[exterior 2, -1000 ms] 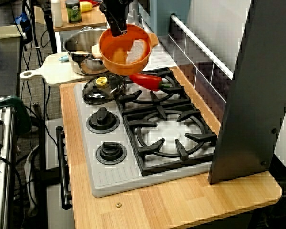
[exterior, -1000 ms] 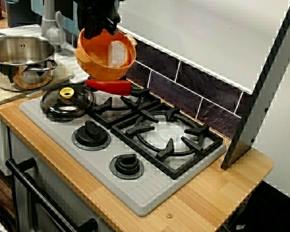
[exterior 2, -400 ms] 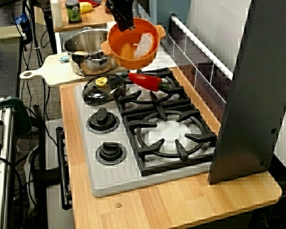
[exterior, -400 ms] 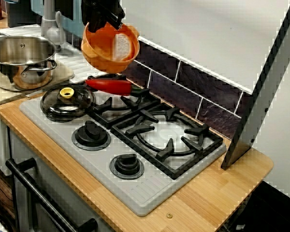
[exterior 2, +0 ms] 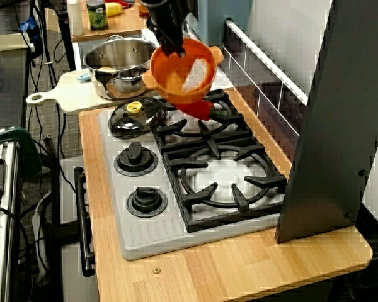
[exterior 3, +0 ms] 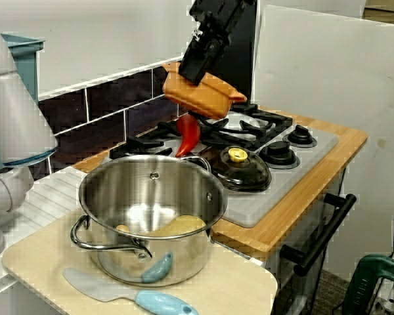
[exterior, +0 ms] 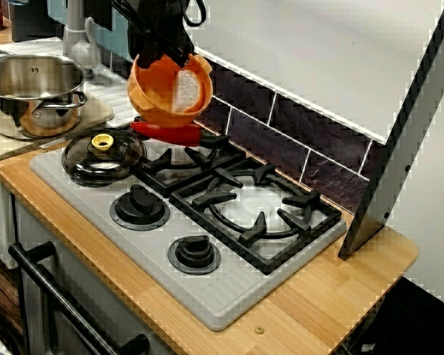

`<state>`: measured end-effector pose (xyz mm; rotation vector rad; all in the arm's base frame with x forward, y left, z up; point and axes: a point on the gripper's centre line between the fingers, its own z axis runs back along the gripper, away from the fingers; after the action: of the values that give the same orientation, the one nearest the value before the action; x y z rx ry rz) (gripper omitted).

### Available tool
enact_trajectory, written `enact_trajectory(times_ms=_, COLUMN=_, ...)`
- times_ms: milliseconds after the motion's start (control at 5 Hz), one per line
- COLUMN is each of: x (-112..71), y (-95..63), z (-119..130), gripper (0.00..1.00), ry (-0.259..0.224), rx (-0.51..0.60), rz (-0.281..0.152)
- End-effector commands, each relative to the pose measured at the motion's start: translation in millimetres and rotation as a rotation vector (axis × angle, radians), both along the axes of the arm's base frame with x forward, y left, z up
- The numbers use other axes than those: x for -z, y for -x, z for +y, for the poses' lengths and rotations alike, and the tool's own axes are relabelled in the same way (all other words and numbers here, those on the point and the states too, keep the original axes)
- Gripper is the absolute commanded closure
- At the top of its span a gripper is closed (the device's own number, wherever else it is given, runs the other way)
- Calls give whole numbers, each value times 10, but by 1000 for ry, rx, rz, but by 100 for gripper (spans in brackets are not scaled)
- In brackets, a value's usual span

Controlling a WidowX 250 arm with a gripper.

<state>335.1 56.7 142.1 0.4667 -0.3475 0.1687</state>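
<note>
We hold the orange pot by its rim in our clamped gripper, tilted in the air just above the red pepper on the back burner, not yet set down anywhere.

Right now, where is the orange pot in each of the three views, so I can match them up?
Low front view: the orange pot is upper left of centre, tilted in the air just above the red pepper.
High view: the pot is top centre, hiding part of the pepper.
Side view: the pot is top centre, beyond the steel pot.
Shared landmark: the glass lid with the yellow knob.
</note>
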Motion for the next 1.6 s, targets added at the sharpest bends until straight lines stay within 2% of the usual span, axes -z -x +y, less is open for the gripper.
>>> enact_trajectory(times_ms=0, x=16, y=-5, z=23, gripper=100, ry=-29, rx=-35, rz=-51)
enact_trajectory(times_ms=200, x=3, y=25, z=31, gripper=100, ry=-29, rx=-45, rz=-65)
enact_trajectory(times_ms=800, x=-362, y=-6, z=58, gripper=100, ry=35, rx=-13, rz=-40)
enact_trajectory(times_ms=1000, x=-465, y=21, z=68, gripper=100, ry=42, rx=1, rz=-50)
enact_trajectory(times_ms=1400, x=-641, y=50, z=65, gripper=100, ry=13, rx=11, rz=-73)
